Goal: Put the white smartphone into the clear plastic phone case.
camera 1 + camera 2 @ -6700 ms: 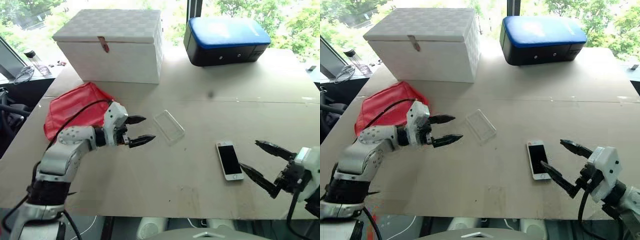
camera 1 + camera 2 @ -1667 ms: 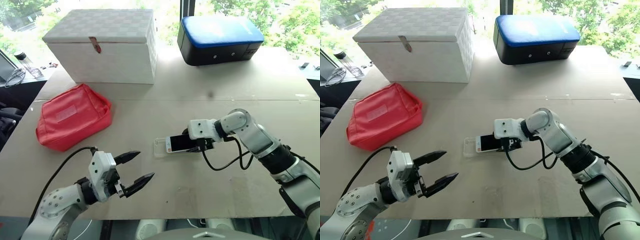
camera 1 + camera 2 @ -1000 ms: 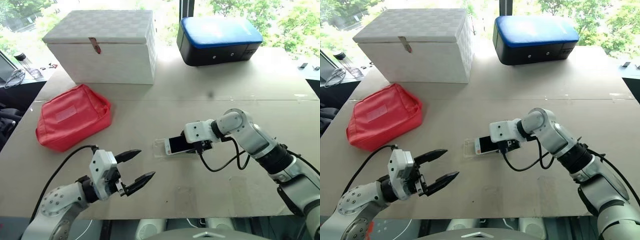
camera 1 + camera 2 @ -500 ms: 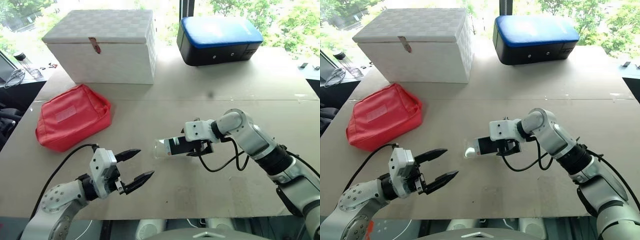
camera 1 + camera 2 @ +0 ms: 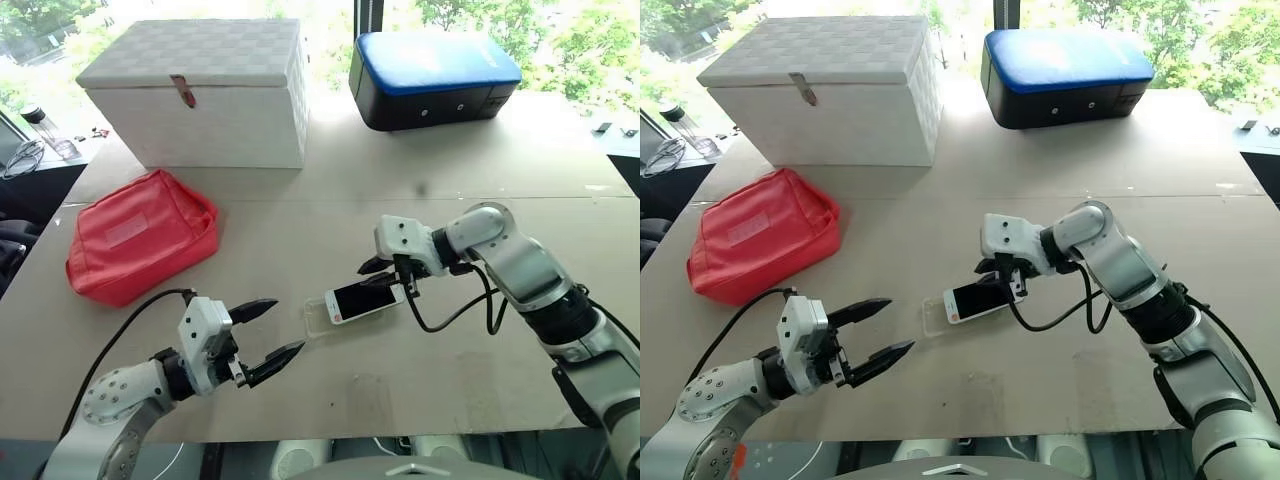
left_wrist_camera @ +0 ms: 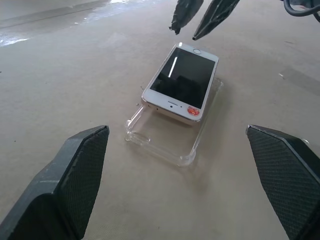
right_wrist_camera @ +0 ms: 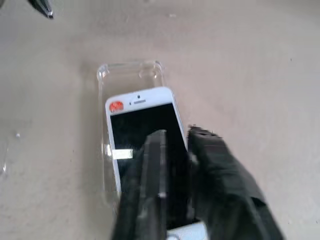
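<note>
white smartphone (image 5: 364, 298) lies half-seated across clear plastic phone case (image 5: 322, 316), long axis eight-to-two o'clock; right gripper (image 5: 385, 267), fingers pressed together and empty, is nearest, at its two o'clock end.

**Arms and pincers**

Left arm: low at near left, forearm angled inward; left pincer (image 5: 262, 337) level, black fingers spread wide, holding nothing; right arm: reaching inward, elbow bent; right pincer (image 5: 377, 272) tilted downward, fingers together, empty.

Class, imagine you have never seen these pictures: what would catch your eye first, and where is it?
The red pouch at the table's left, then the white smartphone mid-table, lying partly over the clear plastic phone case. The right gripper hangs shut just above the phone; the left gripper waits open nearby.
</note>
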